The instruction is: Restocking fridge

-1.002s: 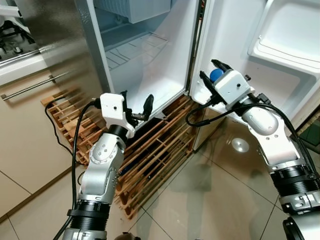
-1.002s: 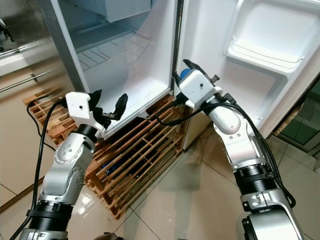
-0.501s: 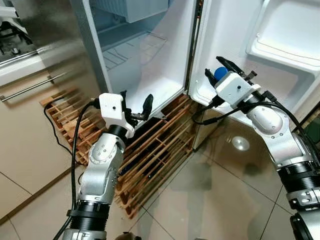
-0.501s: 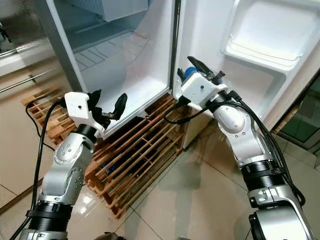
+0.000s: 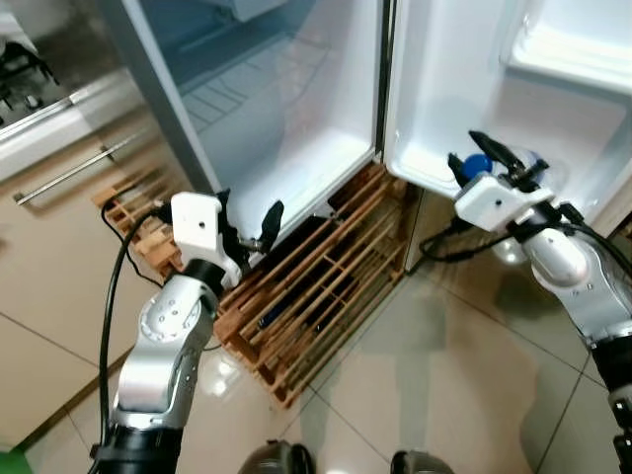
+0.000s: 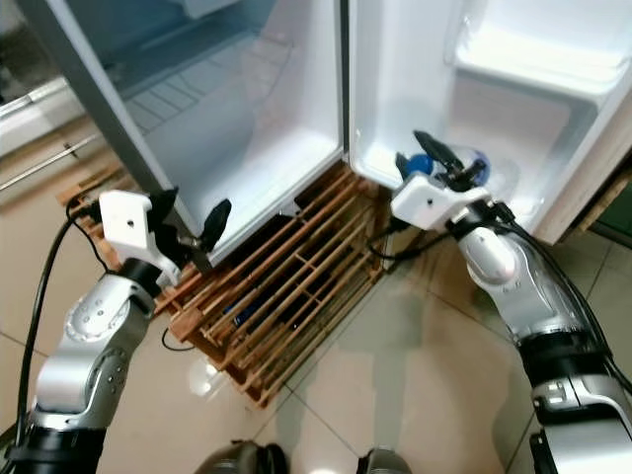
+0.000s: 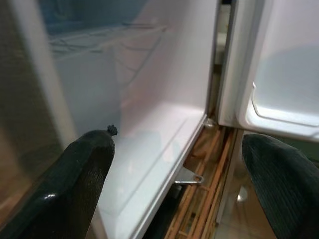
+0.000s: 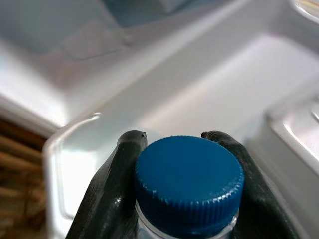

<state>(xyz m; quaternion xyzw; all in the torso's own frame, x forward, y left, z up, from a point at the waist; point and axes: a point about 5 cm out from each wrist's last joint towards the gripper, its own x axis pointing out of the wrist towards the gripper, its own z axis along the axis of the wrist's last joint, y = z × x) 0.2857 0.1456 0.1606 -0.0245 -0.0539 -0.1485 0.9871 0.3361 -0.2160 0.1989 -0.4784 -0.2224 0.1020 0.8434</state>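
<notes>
Bottle cut off below the blue cap by the right wrist view's edge — body unseen there, and in the head views mostly hidden behind the right gripper. Fridge cropped at the top, upper shelves out of frame. Left gripper fingers blurred and cut off at their bases in the left wrist view.

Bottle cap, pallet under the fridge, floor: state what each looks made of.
Bottle cap: blue plastic, matte, ribbed around its edge. Pallet: bare light wood, slatted with gaps. Floor: probably glazed ceramic tile; grout lines and glossy reflections show.
</notes>
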